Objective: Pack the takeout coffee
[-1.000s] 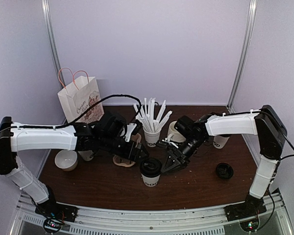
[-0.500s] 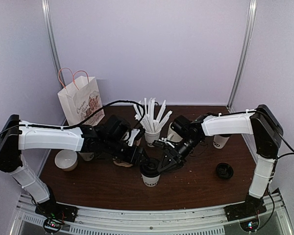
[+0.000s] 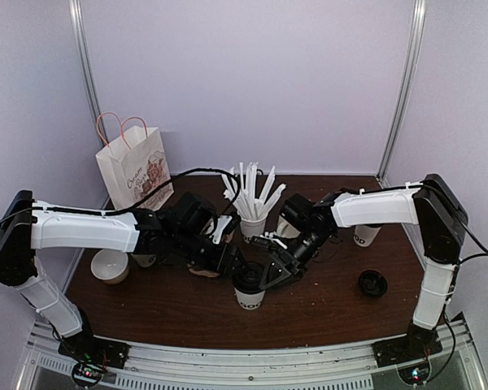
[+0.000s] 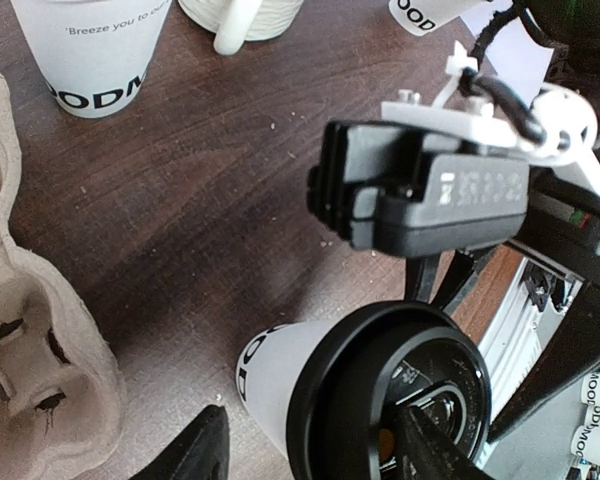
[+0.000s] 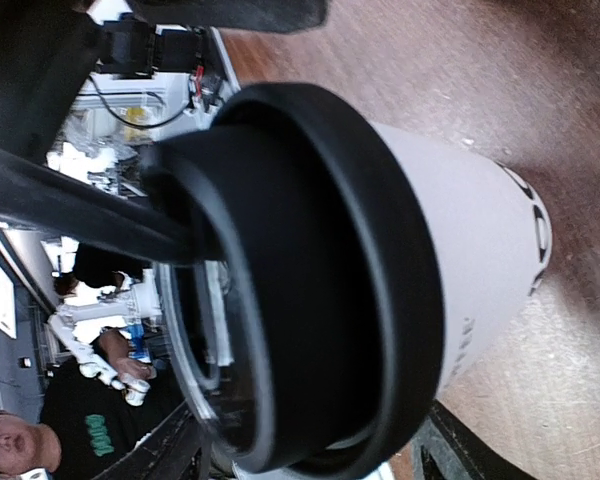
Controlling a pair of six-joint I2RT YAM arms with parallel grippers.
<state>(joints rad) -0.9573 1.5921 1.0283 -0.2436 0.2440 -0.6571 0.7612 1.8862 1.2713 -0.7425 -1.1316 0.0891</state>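
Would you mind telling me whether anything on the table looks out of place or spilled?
One black lid lies loose on the right side of the table, sitting on no cup. The lidded cup in the middle stands upright, and I see no spill.

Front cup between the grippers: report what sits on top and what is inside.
A round black lid caps the white cup. Its contents cannot be seen: the lid covers the opening.

lidded cup [image 3: 250,297] front-centre, carrier [image 4: 40,340] behind-left
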